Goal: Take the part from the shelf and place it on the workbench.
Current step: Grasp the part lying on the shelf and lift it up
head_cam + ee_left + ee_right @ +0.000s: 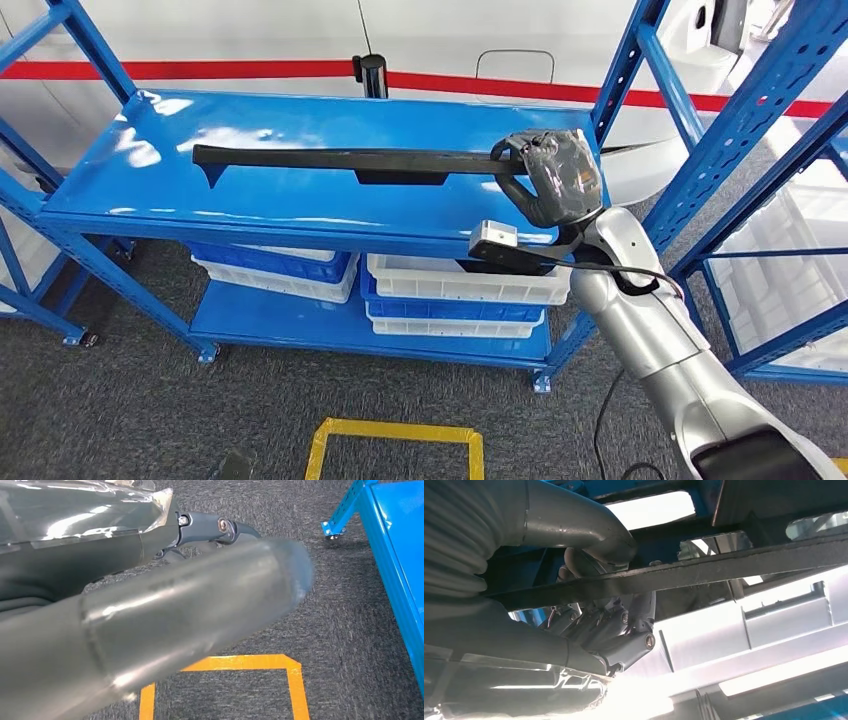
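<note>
your blue shelf (150,190) carries the job: the long black trim part (330,160) is held above its top deck, long axis running across the shelf from your left to your right. below it sit white and blue bins (455,285), with a yellow floor marking (395,432) on the grey carpet in front. your right hand (555,175) is at the part's right-hand end, thumb over the strip and fingers beneath it, so it looks clamped on the part (684,575), which i judge is already lifted clear of the deck. all the rest of the part's length extends leftward from that hand, so expect the far end to droop. your left hand (150,630) hangs low over the carpet; you cannot tell its finger state.
</note>
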`<action>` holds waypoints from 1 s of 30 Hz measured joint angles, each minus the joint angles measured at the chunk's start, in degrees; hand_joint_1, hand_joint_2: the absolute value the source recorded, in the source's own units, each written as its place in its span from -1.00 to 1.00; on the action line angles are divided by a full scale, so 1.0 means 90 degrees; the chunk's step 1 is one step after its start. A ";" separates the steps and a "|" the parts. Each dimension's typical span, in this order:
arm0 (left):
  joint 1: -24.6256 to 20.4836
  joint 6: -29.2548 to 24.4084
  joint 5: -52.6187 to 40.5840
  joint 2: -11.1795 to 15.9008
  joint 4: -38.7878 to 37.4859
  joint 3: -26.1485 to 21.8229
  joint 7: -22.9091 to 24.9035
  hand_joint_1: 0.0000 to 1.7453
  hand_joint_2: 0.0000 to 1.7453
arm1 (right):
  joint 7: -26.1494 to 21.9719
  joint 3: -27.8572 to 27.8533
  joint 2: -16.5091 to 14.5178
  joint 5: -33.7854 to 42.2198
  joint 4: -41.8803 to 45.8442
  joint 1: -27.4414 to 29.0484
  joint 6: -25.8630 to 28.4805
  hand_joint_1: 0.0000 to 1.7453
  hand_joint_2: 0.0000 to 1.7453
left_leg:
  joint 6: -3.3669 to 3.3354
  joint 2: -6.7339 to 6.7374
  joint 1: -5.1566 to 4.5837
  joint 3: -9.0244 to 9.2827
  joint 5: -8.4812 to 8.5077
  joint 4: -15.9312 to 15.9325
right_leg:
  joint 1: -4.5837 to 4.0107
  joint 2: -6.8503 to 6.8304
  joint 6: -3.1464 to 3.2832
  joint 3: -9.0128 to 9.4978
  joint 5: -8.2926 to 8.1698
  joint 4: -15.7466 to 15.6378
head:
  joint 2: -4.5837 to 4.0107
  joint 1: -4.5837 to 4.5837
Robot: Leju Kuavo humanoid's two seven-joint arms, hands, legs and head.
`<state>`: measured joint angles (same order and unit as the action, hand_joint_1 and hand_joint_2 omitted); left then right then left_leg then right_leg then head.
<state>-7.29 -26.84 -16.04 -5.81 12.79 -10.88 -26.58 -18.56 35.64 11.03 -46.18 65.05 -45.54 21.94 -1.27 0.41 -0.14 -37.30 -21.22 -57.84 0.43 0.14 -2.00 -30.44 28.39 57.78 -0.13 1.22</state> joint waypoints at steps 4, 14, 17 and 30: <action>0.0000 0.0000 0.0000 -0.0001 0.0000 0.0000 0.0000 -1.00 -1.00 | 0.0000 0.0001 0.0001 -0.0001 0.0000 0.0000 0.0000 0.86 1.00 | 0.0004 0.0000 0.0001 -0.0001 0.0006 0.0002 | -0.0002 0.0000 0.0000 -0.0002 0.0000 0.0004 | 0.0000 0.0003; 0.0023 0.0000 0.0001 0.0009 -0.0002 -0.0001 0.0004 -1.00 -1.00 | 0.0033 -0.0004 -0.0061 -0.0033 -0.0012 -0.0037 0.0005 0.86 1.00 | 0.0249 -0.0061 0.0137 -0.0106 -0.0986 -0.1061 | 0.0098 -0.0036 0.0243 -0.0453 -0.0432 -0.0010 | 0.0000 0.0021; 0.0009 -0.0013 -0.0012 0.0009 -0.0002 -0.0001 0.0042 -1.00 -1.00 | 0.0075 -0.0059 -0.0048 -0.0058 -0.0016 -0.0081 0.0009 0.86 1.00 | 0.0060 -0.0074 0.0108 0.0644 -0.0718 -0.0040 | 0.0083 -0.0042 0.0041 -0.0762 -0.0532 0.0165 | 0.0000 0.0018; 0.0008 -0.0029 -0.0070 -0.0007 -0.0002 0.0000 0.0051 -1.00 -1.00 | 0.0123 -0.0159 0.0047 -0.0064 -0.0001 -0.0106 0.0007 0.86 1.00 | -0.0024 -0.0041 -0.0007 -0.0165 0.0188 0.0052 | -0.0030 -0.0032 0.0117 0.0185 0.0106 -0.0164 | 0.0000 0.0003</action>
<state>-7.21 -27.10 -16.68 -5.87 12.76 -10.88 -26.12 -17.45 34.21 11.46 -46.75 65.04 -46.49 22.00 -1.48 0.04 -0.20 -38.78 -19.53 -57.37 0.17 -0.15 -0.94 -28.78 29.34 56.30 -0.13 1.25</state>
